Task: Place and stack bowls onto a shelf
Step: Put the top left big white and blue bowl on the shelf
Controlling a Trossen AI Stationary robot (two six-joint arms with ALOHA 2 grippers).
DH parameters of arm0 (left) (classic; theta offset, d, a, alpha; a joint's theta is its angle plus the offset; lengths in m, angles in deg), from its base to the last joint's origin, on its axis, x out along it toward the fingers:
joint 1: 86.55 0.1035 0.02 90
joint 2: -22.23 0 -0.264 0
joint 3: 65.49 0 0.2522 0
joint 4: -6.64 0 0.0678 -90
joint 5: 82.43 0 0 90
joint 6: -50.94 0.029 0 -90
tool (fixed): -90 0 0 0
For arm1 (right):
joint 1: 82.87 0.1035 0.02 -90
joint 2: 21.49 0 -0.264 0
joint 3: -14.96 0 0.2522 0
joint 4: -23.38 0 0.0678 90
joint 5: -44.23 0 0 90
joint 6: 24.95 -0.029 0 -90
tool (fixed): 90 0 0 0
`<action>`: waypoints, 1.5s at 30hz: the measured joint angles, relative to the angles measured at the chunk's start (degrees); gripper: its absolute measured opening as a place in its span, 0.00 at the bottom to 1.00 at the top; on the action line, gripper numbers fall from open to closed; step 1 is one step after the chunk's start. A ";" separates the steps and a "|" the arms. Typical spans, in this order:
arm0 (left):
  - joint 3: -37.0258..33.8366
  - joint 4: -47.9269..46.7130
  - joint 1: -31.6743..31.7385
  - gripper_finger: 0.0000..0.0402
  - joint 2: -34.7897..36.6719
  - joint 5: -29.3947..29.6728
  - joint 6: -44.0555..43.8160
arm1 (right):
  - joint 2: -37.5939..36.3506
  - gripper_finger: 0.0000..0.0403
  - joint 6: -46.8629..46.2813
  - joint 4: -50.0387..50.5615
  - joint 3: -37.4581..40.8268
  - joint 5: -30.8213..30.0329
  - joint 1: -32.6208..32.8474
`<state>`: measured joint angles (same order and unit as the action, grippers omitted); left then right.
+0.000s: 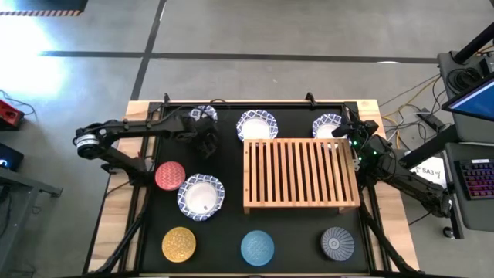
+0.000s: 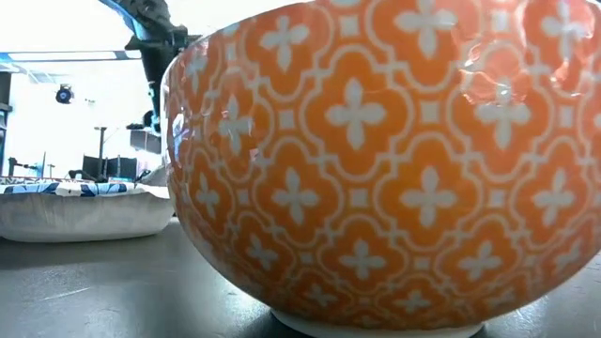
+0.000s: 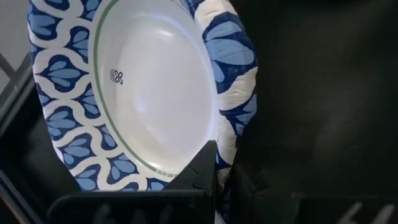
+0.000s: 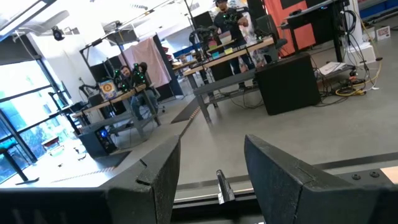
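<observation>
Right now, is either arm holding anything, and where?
The left gripper pinches a white bowl with a blue rim by its rim. The right gripper is open, holding nothing.

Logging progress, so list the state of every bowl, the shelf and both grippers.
shelf: no bowls on it.
held white bowl: rim gripped by left gripper.
three other white bowls: on the table, unstacked.
red bowl, yellow bowl, light blue bowl, dark grey bowl: on the table, unstacked.
right gripper: open, empty.

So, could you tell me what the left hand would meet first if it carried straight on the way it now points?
The left hand already has the blue-rimmed white bowl by its rim, so that bowl comes first; beyond it, probably the black table.
</observation>
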<state>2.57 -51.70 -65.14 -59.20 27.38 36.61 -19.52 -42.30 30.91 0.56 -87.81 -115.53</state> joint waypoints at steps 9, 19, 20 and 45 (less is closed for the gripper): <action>7.71 -0.04 0.00 0.00 0.02 0.04 1.21 | -0.01 0.42 -0.01 0.01 0.00 0.00 0.02; 13.75 0.36 -1.11 0.00 0.04 0.09 4.61 | -0.02 0.42 -0.02 0.00 0.02 0.00 0.02; 14.06 0.70 -1.14 0.00 0.04 0.10 4.65 | 0.00 0.42 -0.02 0.00 0.00 0.00 0.02; 15.43 22.69 -7.23 0.00 -2.75 -4.42 13.64 | -0.01 0.42 -4.44 1.29 0.01 -3.32 0.00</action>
<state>18.00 -29.01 -72.38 -61.95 22.97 50.26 -19.53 -46.74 32.20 0.56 -91.13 -115.54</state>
